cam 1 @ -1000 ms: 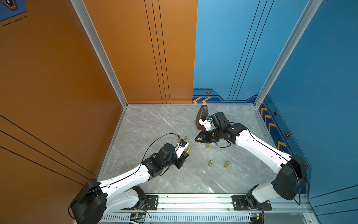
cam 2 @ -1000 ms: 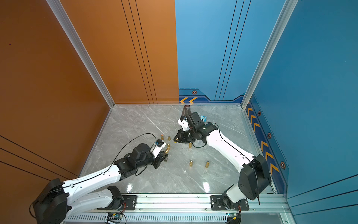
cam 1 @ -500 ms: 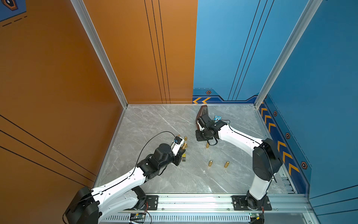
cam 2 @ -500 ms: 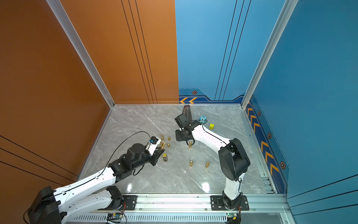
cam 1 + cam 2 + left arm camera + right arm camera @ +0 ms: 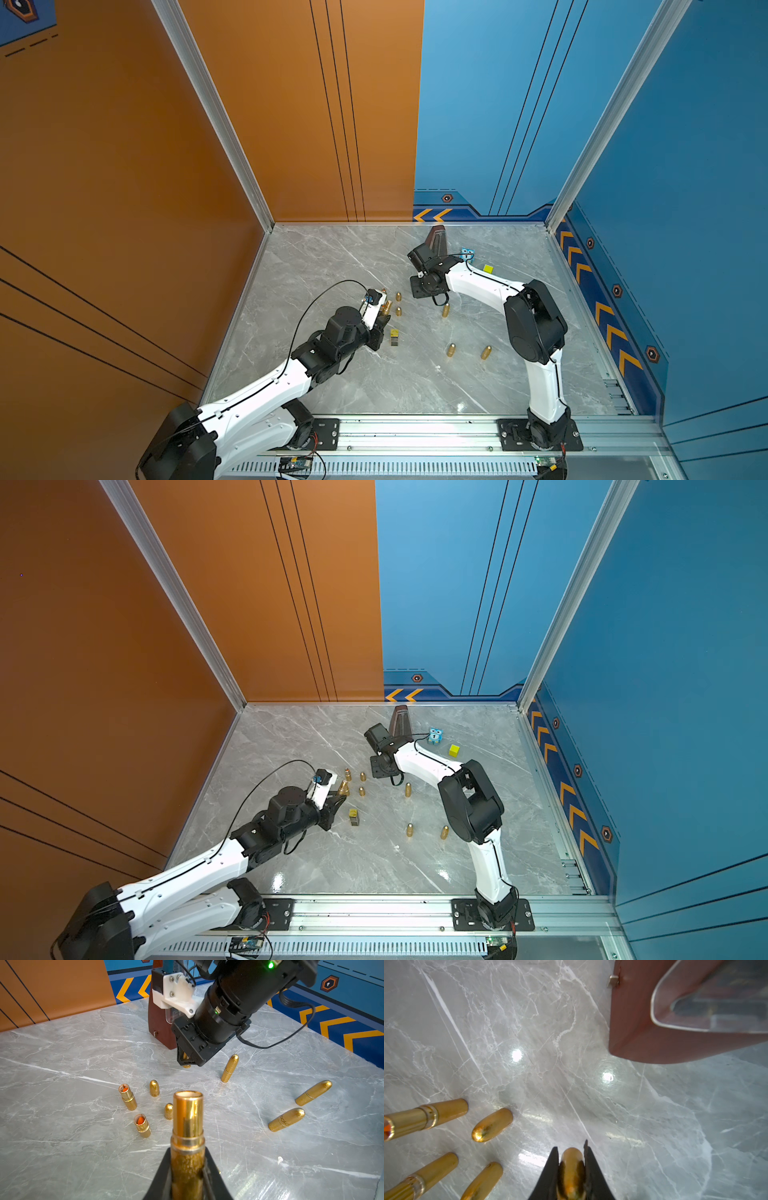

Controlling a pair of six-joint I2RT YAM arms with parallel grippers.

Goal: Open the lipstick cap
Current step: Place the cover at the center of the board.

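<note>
Now the left gripper (image 5: 187, 1154) clamps the gold lipstick tube (image 5: 188, 1113), its top uncovered. Apart from it, the right gripper (image 5: 571, 1152) pinches the gold cap (image 5: 572, 1172) near the marble table (image 5: 62, 1053).

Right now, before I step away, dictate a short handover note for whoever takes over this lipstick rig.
Left gripper: shut on an uncapped lipstick base.
Right gripper: shut on a gold cap.
Done: the held lipstick is open. Two other open bases and two loose caps stand on the table.
Left: probably set both held parts down, then open the three capped lipsticks, all three standing.
</note>
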